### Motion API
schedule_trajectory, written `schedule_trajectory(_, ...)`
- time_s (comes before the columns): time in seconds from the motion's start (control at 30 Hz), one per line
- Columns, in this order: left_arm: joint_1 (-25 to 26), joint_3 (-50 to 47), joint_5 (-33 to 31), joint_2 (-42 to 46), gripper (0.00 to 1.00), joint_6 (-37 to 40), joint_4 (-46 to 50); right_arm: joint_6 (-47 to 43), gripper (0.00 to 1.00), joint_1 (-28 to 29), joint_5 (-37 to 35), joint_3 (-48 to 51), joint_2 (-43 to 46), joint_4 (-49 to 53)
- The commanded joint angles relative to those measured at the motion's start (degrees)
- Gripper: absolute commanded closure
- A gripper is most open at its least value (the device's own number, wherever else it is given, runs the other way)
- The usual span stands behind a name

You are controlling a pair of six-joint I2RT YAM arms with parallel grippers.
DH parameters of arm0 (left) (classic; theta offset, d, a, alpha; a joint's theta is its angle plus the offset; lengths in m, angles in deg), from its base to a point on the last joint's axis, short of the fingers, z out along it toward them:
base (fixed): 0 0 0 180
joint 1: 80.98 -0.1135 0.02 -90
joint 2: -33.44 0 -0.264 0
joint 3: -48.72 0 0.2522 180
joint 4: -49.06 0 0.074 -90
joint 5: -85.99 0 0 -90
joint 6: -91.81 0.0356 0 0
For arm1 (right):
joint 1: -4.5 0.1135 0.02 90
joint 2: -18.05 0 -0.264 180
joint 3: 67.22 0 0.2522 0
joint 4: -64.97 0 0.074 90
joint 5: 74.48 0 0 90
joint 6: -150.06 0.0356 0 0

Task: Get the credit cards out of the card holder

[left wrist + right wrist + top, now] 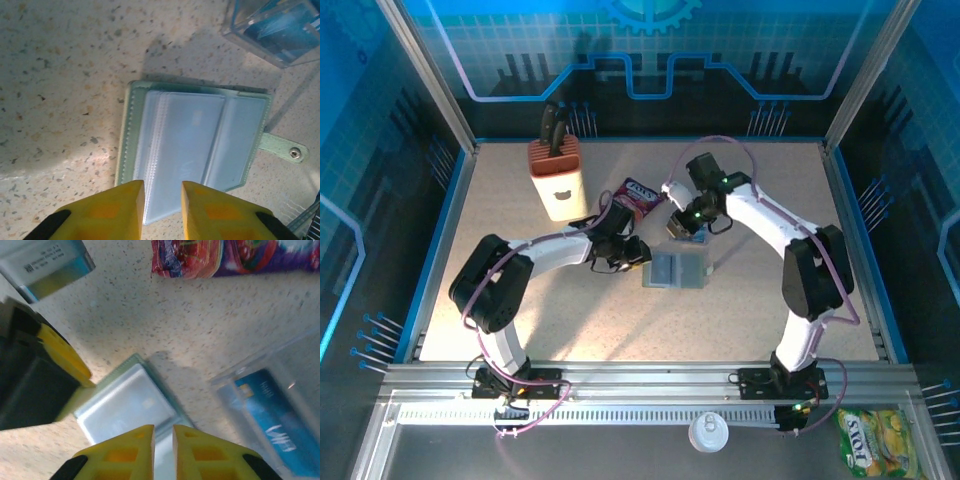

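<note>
Grey-green folding card holder (195, 140) lies open, flat on the speckled surface (60, 75) at frame centre, the left gripper (163, 210) with jaws narrowly apart at its left edge, likely steadying it (whether pinching, I cannot tell), while the right gripper (163, 445), jaws nearly together and empty, hovers over a panel to pick.

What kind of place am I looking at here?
Most likely a robotics lab test cell: a left arm and a right arm bolted at the edge of a speckled table, aluminium frame rails around it, and blue printed wall panels as a backdrop.
</note>
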Motion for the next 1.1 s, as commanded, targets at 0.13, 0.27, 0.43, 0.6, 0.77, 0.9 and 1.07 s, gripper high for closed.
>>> schedule_trajectory(0.13, -0.31, -4.76, 0.18, 4.24, 0.70, -1.80, -9.02, 34.20, 0.80, 4.59, 0.28, 14.54, 10.24, -18.83)
schedule_trajectory(0.27, 0.21, -5.47, 2.98, 4.48, 0.67, -0.26, -11.36, 45.13, 0.80, 5.96, -0.33, 18.63, 12.35, -19.90)
schedule_trajectory(0.43, 1.10, -7.24, 0.62, 6.71, 0.63, -0.47, -12.54, 55.04, 0.78, 7.29, -1.65, 24.66, 14.61, -21.20)
schedule_trajectory(0.6, 2.06, -9.46, 2.64, 6.20, 0.56, -4.24, -17.59, 60.75, 0.77, 9.17, -4.43, 31.64, 16.87, -26.95)
schedule_trajectory(0.77, 2.09, -9.10, 1.23, 7.56, 0.48, -6.26, -14.36, 58.92, 0.75, 8.49, -4.37, 28.68, 14.79, -22.87)
schedule_trajectory(0.9, 1.17, -8.23, -0.04, 8.70, 0.46, -3.71, -12.33, 57.26, 0.73, 7.48, -1.68, 26.95, 12.05, -23.85)
schedule_trajectory(1.07, 0.15, -6.52, 0.05, 6.47, 0.51, -2.93, -10.23, 55.93, 0.72, 4.98, 1.44, 25.79, 10.49, -26.37)
